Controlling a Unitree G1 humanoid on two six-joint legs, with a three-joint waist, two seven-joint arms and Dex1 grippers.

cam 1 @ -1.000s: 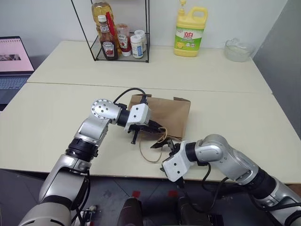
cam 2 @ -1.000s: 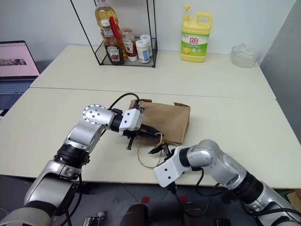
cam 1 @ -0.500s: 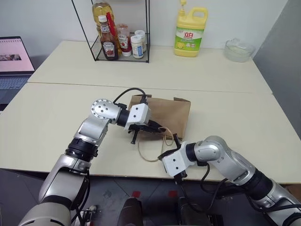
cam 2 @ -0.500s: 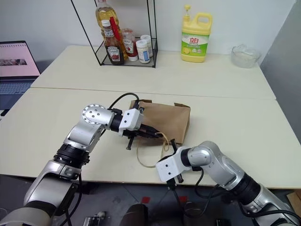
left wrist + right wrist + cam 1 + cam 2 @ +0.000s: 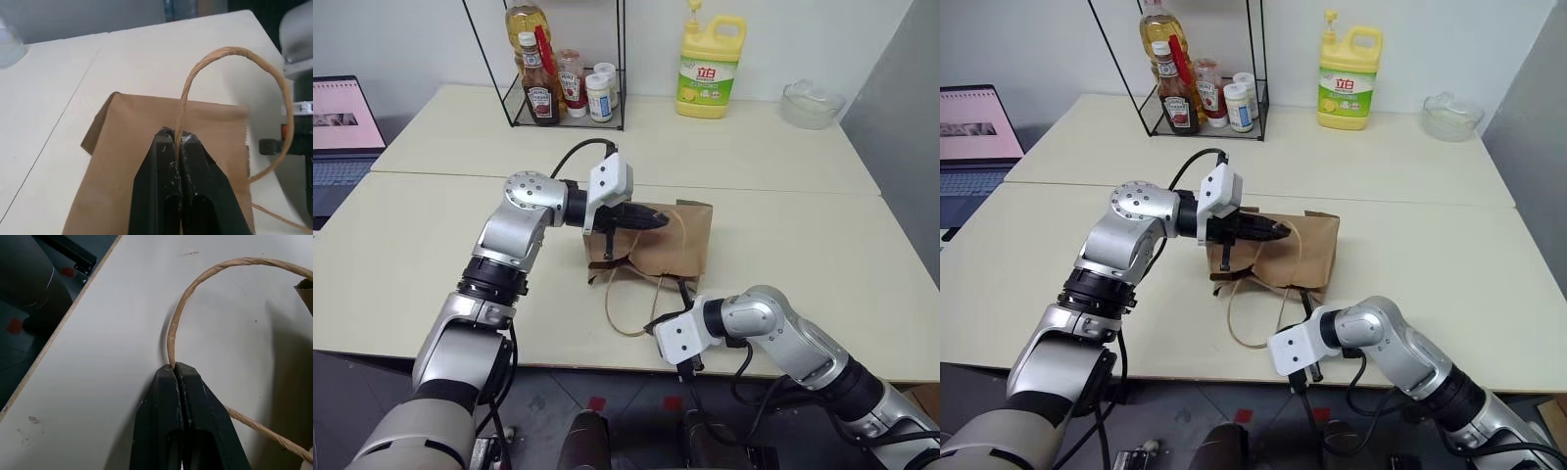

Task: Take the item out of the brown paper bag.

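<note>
The brown paper bag (image 5: 683, 247) lies near the table's front, its mouth facing the near edge. My left gripper (image 5: 658, 217) is above the bag, shut on one twisted-paper loop handle (image 5: 234, 50) and holding the bag's upper side up. My right gripper (image 5: 683, 291) is low at the bag's mouth, shut on the other loop handle (image 5: 220, 269), which rests on the table. The item is hidden inside the bag.
At the back stand a black wire rack with ketchup bottles and jars (image 5: 563, 88), a yellow detergent jug (image 5: 710, 69) and a glass bowl (image 5: 811, 103). A laptop (image 5: 342, 127) sits at far left. The table's front edge (image 5: 607, 362) is close to the right gripper.
My right gripper has shut on the lower handle. My left gripper has risen and moved forward with the upper handle, lifting the bag's top side.
</note>
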